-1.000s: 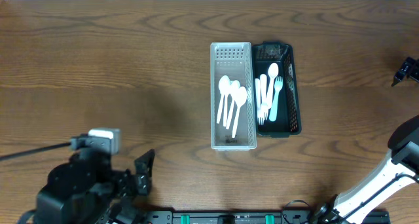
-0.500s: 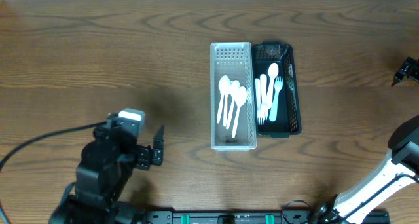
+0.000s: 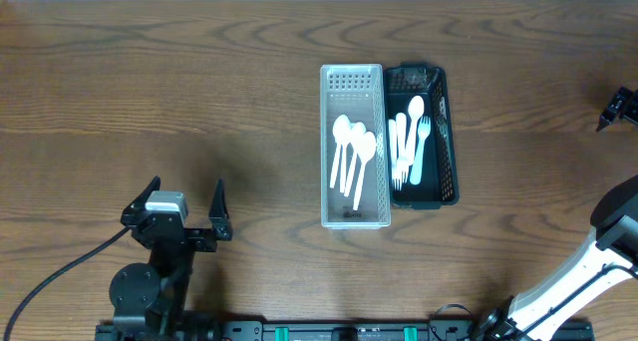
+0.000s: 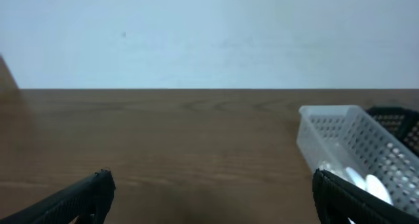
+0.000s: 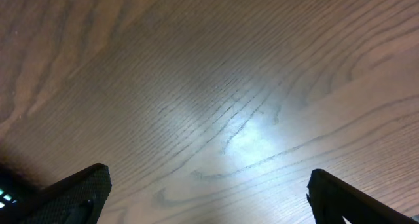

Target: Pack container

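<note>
Ok so here's the layout. The white perforated tray (image 3: 351,82) sits roughly mid-table, long side running away from the robot, and the black mesh basket (image 3: 446,132) is pushed right up against its right side, touching or as good as. Four white plastic spoons (image 3: 354,157) lie in the tray, bowls pointing to the far edge, bunched together a bit past the middle. The basket has a handful of white forks (image 3: 400,152) plus one more spoon-looking piece (image 3: 416,110) lying lengthwise among them.

The left gripper (image 3: 187,189) is down at the near-left of the wooden table (image 3: 199,72), well apart from both containers, with its fingers spread wide and nothing between them. A black cable (image 3: 60,271) trails off from it toward the bottom-left corner. From the left wrist cam, the two fingertips (image 4: 91,191) poke in at the bottom corners, and the tray shows off to the right with the spoons inside it and the basket just behind it.

The right gripper (image 5: 209,198) is parked way over at the right edge. Its wrist cam shows it spread wide too, holding nothing, with just bare wood grain under it.
</note>
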Controlling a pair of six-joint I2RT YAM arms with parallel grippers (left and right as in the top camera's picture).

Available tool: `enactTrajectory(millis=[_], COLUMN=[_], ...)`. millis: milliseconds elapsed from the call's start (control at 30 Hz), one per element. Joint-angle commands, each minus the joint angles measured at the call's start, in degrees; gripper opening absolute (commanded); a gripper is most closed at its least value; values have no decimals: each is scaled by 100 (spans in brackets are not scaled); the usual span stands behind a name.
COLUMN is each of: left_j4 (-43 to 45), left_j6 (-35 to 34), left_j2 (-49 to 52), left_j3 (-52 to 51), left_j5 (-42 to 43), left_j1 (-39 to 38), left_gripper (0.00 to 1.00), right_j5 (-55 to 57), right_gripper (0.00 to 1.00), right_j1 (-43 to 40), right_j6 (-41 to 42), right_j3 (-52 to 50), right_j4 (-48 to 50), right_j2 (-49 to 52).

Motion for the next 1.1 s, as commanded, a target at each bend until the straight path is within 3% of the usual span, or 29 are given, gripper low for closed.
enactTrajectory(millis=[0, 233, 567, 767, 1067], left_j4=[87, 195, 1198, 1198, 1141], left_j6=[85, 127, -387, -1333, -691], left_j2=[-157, -660, -721, -721, -721], left_j3=[-111, -713, -1703, -2050, -2046], left_j5=[114, 116, 66, -647, -658], left_j1=[260, 496, 492, 490, 490], left_gripper=[98, 98, 98, 98, 98], right_j5=[2, 2, 2, 2, 2], right_gripper=[99, 99, 99, 99, 99], right_j1=[-20, -20, -20, -20, -20], right_j6=[70, 72, 72, 72, 70], right_j3=[-15, -15, -15, -15, -15], right_j4=[-2, -2, -2, -2, -2], right_j2=[-2, -2, -2, -2, -2])
